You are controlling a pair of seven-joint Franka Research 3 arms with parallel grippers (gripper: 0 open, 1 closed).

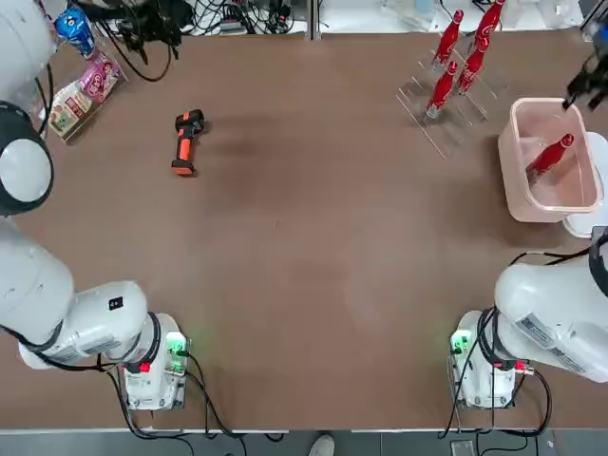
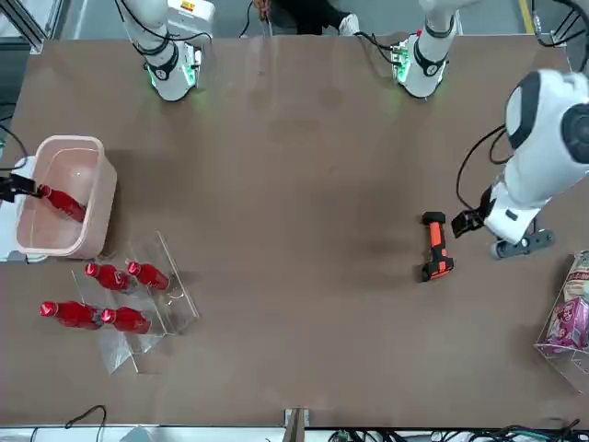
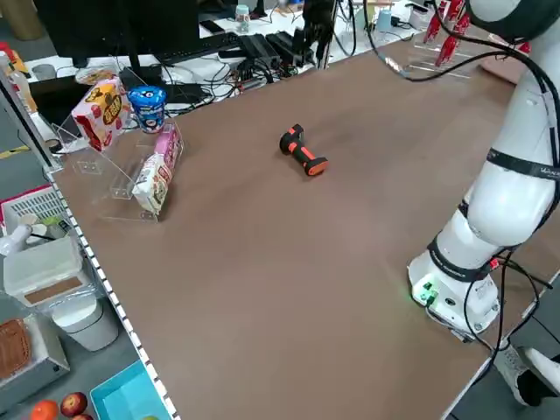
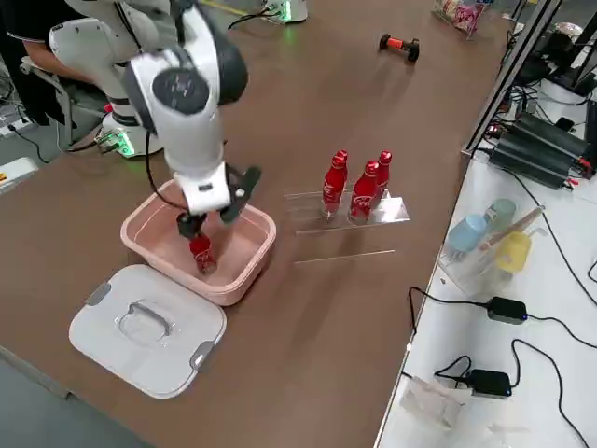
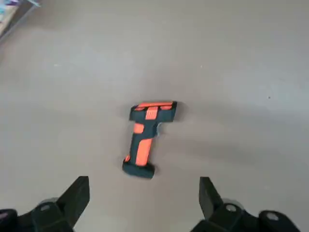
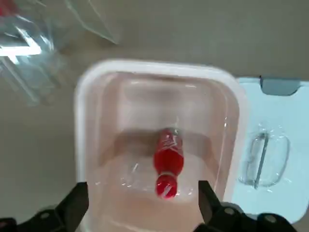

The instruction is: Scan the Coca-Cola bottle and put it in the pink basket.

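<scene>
Looking in through my cameras, I have the Coca-Cola bottle (image 6: 169, 157) lying inside the pink basket (image 6: 159, 66). Its white lettering shows, but I can't read the words. The right gripper (image 6: 144, 191) is above the basket, its fingers spread wide with nothing between them.

With the overhead view as my clock, the basket sits between two and three o'clock on the brown tabletop (image 1: 304, 247). The white lid (image 4: 147, 329) lies flat beside it, on the three o'clock side. Between one and two, four more red bottles (image 2: 72, 314) rest in the clear rack (image 2: 175, 308).

Toward ten, the orange-and-black scanner (image 5: 145, 145) lies on the table under my left gripper (image 5: 146, 186), which is open and empty. Farther out at ten, a clear holder (image 3: 131, 179) carries snack bags (image 3: 153, 179) and a blue tub (image 3: 147, 107); I can't make out their print.

Past the table's twelve o'clock edge are a monitor (image 3: 122, 31) and tangled cables (image 3: 214, 83). A person in dark clothes (image 4: 35, 26) is at the six o'clock side.
</scene>
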